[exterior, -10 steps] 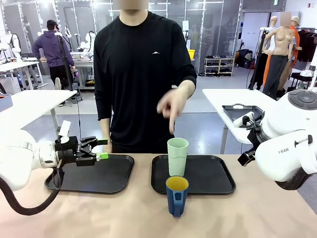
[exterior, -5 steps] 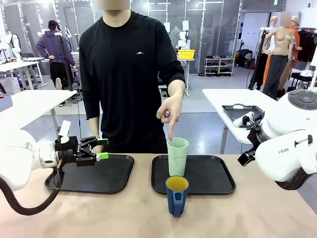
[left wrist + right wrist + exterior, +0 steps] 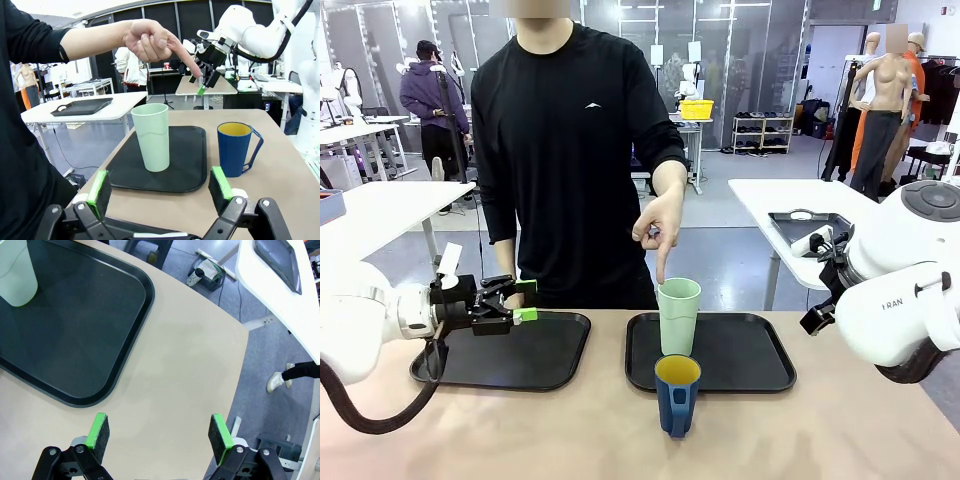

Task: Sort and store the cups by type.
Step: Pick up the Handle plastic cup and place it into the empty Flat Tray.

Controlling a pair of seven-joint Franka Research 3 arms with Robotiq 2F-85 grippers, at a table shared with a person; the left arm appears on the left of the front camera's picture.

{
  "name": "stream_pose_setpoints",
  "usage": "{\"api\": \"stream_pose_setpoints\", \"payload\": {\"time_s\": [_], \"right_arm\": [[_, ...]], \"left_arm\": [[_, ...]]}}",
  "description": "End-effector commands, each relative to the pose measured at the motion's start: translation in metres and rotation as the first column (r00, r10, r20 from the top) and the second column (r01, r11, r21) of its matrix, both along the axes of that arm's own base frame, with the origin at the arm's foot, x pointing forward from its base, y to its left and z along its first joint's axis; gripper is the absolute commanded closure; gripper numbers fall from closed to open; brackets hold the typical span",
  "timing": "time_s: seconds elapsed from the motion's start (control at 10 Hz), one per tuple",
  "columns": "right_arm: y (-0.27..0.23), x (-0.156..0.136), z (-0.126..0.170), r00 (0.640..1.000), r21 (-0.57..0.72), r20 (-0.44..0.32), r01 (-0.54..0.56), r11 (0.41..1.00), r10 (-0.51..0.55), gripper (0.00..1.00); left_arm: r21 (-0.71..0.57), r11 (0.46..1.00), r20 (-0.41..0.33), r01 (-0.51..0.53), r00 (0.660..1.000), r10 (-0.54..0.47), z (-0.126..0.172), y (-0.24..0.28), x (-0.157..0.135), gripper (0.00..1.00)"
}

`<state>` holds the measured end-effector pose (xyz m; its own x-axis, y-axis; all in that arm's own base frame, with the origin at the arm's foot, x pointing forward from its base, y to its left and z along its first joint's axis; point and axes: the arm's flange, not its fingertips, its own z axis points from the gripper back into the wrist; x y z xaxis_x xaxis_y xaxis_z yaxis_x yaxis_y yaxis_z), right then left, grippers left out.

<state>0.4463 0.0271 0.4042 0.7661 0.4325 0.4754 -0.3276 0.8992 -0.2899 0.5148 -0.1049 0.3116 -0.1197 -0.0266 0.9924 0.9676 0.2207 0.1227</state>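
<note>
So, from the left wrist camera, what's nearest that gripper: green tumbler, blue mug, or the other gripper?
1. Green tumbler, on the tray, ahead of left gripper.
2. Blue mug, on the table, farther right.
3. Right gripper, raised, far behind both.

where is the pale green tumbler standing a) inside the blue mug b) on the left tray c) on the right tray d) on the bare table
c: the tumbler stands upright on the right tray; the blue mug sits off it, nearer the robot
</note>
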Motion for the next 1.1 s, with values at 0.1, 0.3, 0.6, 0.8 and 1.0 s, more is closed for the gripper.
{"api": "stream_pose_setpoints", "payload": {"time_s": [0.1,0.3,0.6,0.8,1.0], "right_arm": [[0.000,0.000,0.000,1.000,0.000,0.000,0.000,1.000,0.000,0.00],[0.004,-0.009,0.005,0.999,-0.026,0.006,-0.051,0.998,0.051,0.00],[0.009,-0.024,0.017,0.997,-0.074,0.030,-0.069,0.995,0.072,0.00],[0.012,-0.034,0.018,0.988,-0.136,-0.029,-0.153,0.979,0.150,0.00],[0.003,-0.046,0.022,0.941,-0.246,-0.134,-0.335,0.910,0.310,0.00]], "left_arm": [[0.173,0.985,0.004,0.025,1.000,-0.026,0.003,0.019,-0.009,0.00],[0.379,0.925,0.044,-0.008,0.999,-0.009,0.014,0.047,-0.022,0.00],[0.593,0.804,0.056,-0.044,0.998,0.013,0.020,0.072,-0.035,0.00],[0.639,0.765,0.067,-0.078,0.997,0.046,0.018,0.080,-0.033,0.00],[0.610,0.789,0.086,-0.069,0.996,0.021,0.017,0.087,-0.031,0.00]]}}
